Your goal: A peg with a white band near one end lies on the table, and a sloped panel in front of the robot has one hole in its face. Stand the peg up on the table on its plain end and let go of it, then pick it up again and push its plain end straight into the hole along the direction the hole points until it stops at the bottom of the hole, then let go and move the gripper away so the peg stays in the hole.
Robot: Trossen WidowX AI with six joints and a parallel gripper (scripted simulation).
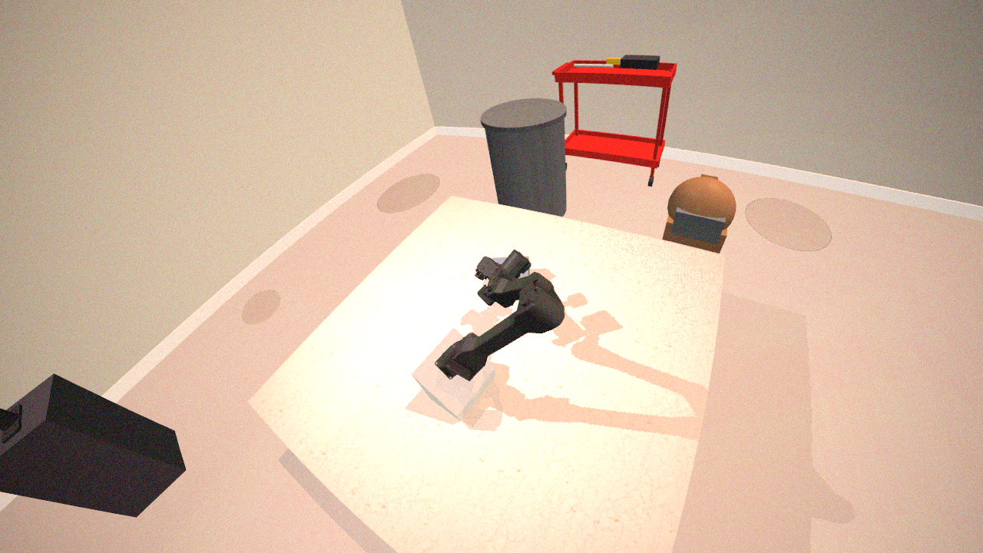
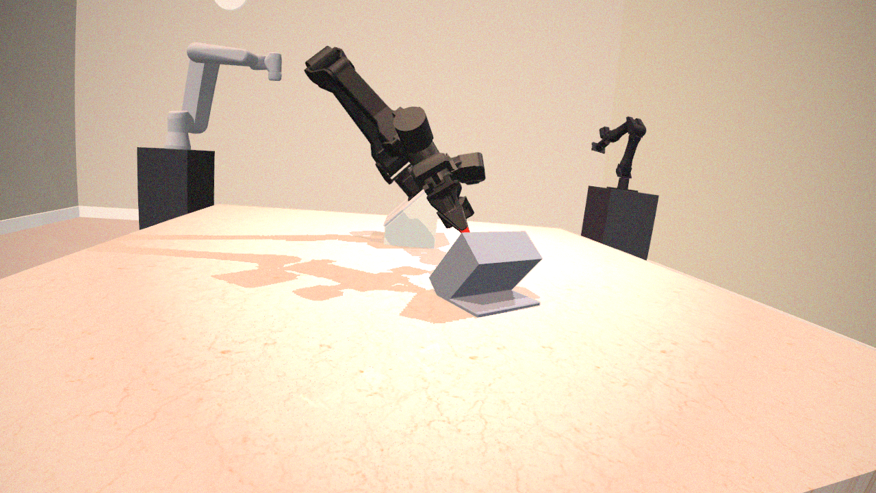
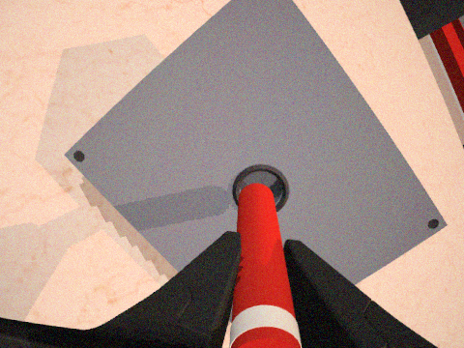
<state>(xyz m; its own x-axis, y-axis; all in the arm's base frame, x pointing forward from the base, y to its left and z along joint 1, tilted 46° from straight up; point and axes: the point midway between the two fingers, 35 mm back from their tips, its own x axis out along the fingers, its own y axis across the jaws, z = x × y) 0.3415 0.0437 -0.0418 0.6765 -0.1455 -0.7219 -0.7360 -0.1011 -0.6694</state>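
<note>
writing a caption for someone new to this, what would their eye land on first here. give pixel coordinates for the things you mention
Probably the red peg [image 2: 465, 230] [image 3: 261, 242], clamped in the black gripper [image 2: 456, 228] [image 3: 259, 249], its plain end over the dark-rimmed hole [image 3: 284, 189] in the grey sloped panel [image 2: 453, 263] [image 3: 314, 121]. After that, likely the bright red cart [image 1: 615, 78] by the far wall, beside the grey bin [image 1: 529, 157].

Plain beige walls w/ white baseboard; pinkish floor w/ flat round patches. Grey lidded bin [image 1: 527, 157] stands nr the corner, just beside a red 2-tier cart [image 1: 615, 77] w/ a blk box [image 1: 640, 61] on its top shelf. To the cart's R in the top view, an orange-brown rounded obj [image 1: 701, 199] on the floor. Round white light [image 2: 230, 2] high up, exterior view. Bright, warm light, strongest mid-table [image 1: 550, 474] [image 2: 428, 392].
</note>
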